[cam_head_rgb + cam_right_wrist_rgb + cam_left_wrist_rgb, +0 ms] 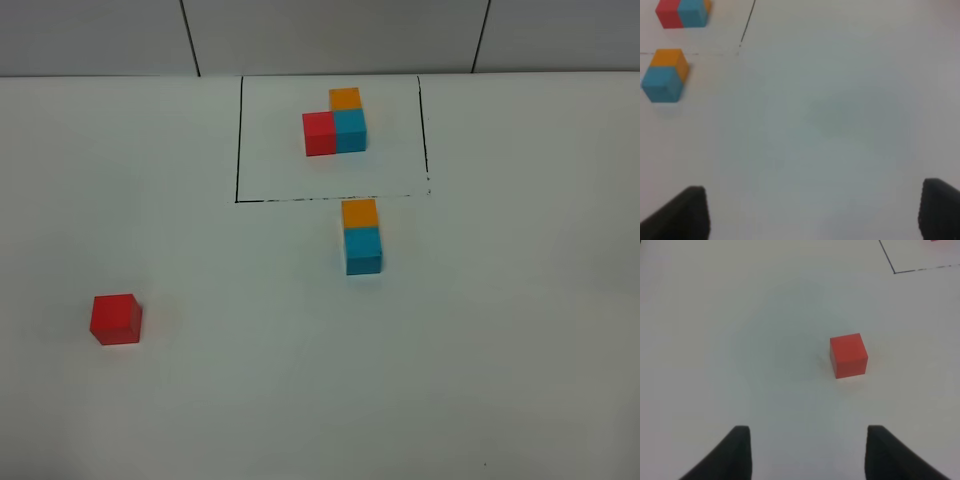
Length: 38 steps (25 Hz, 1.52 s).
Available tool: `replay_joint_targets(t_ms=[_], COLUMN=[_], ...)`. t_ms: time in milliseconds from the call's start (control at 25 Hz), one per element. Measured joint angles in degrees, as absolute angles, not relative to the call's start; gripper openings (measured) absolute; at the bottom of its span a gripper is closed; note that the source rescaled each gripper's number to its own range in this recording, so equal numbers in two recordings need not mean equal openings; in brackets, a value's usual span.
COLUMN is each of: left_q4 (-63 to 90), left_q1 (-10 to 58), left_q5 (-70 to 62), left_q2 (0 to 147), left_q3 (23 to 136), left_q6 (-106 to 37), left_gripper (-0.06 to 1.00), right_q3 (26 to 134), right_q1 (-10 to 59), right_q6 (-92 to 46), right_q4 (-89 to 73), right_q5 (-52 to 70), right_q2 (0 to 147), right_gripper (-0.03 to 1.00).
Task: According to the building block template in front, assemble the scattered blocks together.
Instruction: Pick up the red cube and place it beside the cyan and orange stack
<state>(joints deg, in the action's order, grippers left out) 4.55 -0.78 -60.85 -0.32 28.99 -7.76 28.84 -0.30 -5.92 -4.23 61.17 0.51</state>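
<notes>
red block (848,355) ahead of left tool (807,430), untouched

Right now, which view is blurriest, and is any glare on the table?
Right wrist view is softest, the orange cube and blue cube fuzzy-edged; left wrist view shows the red cube fairly crisp; high view is evenly lit, no glare on the table, only faint shadows.

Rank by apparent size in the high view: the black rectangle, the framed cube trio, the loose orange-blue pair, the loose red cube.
1. black rectangle.
2. framed cube trio and loose orange-blue pair: too close to rank.
3. loose red cube, smallest, though nearest the camera.
</notes>
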Motion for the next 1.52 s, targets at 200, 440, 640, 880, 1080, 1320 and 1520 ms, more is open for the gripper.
replay_joint_targets(t_ms=[200,440,640,880,1080,1320,1520], left_q4=[4.55,4.55,4.55,4.55,4.55,4.55,4.55], left_q1=[-0.78,-0.78,-0.78,-0.78,-0.49,0.86,0.86], left_q5=[-60.85,-60.85,-60.85,-60.85,-60.85,-60.85,-60.85], left_q2=[-0.32,-0.32,-0.32,-0.32,-0.32,-0.32,-0.32], left_q3=[28.99,28.99,28.99,28.99,28.99,28.99,28.99], left_q6=[-7.81,-7.81,-7.81,-7.81,-7.81,-7.81,-7.81], left_gripper=[0.15,0.15,0.15,0.15,0.15,0.15,0.15], right_q3=[28.84,28.84,28.84,28.84,28.84,28.84,28.84], right_q1=[-0.30,-0.30,-0.30,-0.30,-0.30,-0.30,-0.30], right_q6=[-5.92,-5.92,-5.92,-4.80,-3.07,-2.95,-2.95], right_q4=[-4.16,-4.16,-4.16,-3.01,-1.29,-1.29,-1.29], right_q5=[61.17,61.17,61.17,61.17,61.17,61.17,61.17], right_q2=[0.51,0.51,0.51,0.51,0.51,0.51,0.51], right_gripper=[0.71,0.72,0.72,0.80,0.87,0.89,0.89])
